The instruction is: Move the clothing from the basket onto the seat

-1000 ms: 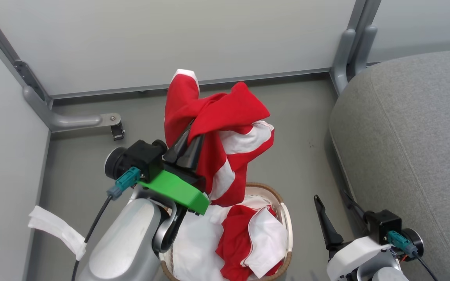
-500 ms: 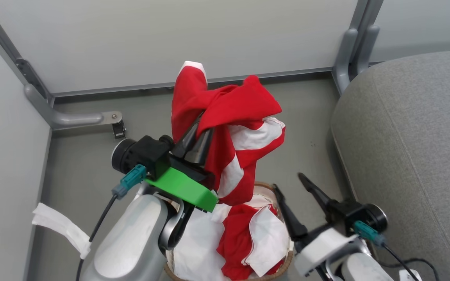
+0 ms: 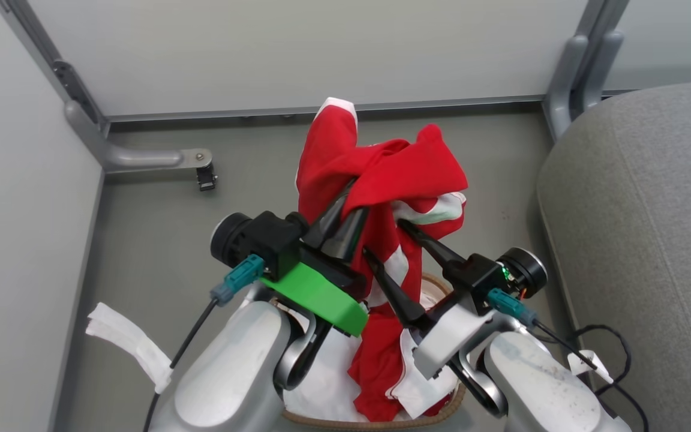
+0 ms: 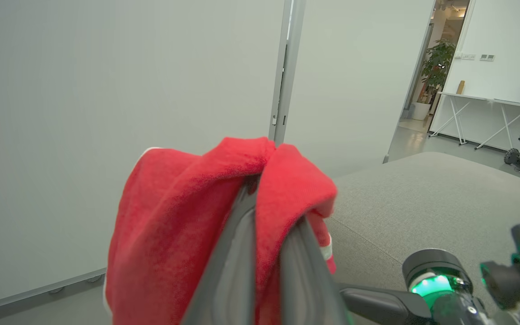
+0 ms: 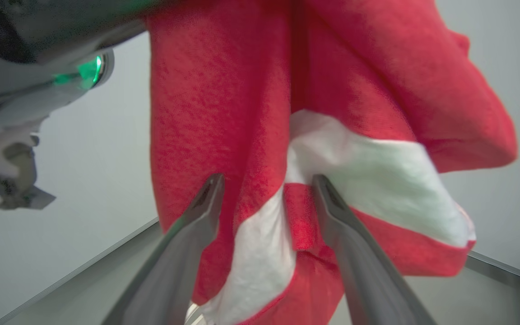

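Note:
My left gripper [image 3: 354, 195] is shut on a red garment with white panels, the clothing [image 3: 393, 174], which it holds up above the basket [image 3: 333, 421]. In the left wrist view the red cloth [image 4: 174, 216] drapes over the gripper's [image 4: 255, 180] closed tips. My right gripper [image 3: 383, 236] is open, its two fingers on either side of the hanging cloth. In the right wrist view the red and white fabric [image 5: 287, 135] lies between the gripper's [image 5: 267, 178] spread fingers. More red and white clothing [image 3: 381, 372] lies in the basket. The grey seat [image 3: 639, 240] is at the right.
Pale wall panels stand behind and to the left, with a metal post foot [image 3: 141, 159] on the grey floor. A white cloth strip [image 3: 123, 345] hangs by my left arm's cable. A black cable [image 3: 609, 348] loops by the seat's edge. A white sheet [image 3: 327, 378] lines the basket.
My right gripper has come up and left from the lower right, and its open fingers now straddle the hanging garment. The left gripper keeps its hold. The head camera has shifted.

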{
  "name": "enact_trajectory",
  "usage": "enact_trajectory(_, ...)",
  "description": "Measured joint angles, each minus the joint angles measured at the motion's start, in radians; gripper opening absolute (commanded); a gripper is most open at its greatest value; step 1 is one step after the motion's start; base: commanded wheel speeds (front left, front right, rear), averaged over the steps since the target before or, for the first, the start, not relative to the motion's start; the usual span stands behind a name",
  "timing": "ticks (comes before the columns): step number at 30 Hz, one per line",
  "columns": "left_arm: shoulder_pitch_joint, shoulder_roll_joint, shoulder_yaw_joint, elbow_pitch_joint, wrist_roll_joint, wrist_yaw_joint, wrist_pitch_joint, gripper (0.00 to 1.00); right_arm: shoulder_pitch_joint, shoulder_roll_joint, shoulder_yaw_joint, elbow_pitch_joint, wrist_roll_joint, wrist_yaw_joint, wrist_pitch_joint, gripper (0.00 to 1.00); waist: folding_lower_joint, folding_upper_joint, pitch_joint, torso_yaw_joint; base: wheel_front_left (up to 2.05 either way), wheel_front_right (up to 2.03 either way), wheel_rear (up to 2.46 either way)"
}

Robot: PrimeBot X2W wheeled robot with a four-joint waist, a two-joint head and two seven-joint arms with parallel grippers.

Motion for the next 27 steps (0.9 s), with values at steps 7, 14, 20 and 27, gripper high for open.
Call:
enact_trajectory(7, -0.006, -0.011, -0.046, -0.003, -0.019, 0.000, 0.000, 0.00, -0.037, 0.015, -0.037, 0.090, -0.022, 0.000, 0.000, 0.00, 0.0000, 0.0000, 0.008, 0.046, 0.00, 0.00, 0.00)
enact_trajectory(14, -0.005, -0.014, -0.049, 0.007, -0.043, 0.000, 0.000, 0.00, -0.041, 0.016, -0.044, 0.071, 0.011, 0.000, 0.000, 0.00, 0.0000, 0.0000, 0.011, 0.061, 0.00, 0.00, 0.00)
enact_trajectory(20, 0.019, -0.014, 0.007, 0.014, 0.006, 0.000, -0.002, 1.00, -0.003, 0.016, -0.075, 0.026, 0.011, 0.000, 0.000, 0.00, 0.0000, 0.0000, 0.013, 0.024, 0.00, 0.00, 0.00)
enact_trajectory(27, 0.050, -0.015, 0.049, 0.019, 0.052, 0.000, -0.002, 1.00, 0.052, 0.015, -0.140, -0.065, 0.007, 0.000, 0.000, 0.00, 0.0000, 0.0000, 0.017, -0.064, 0.00, 0.00, 0.00)
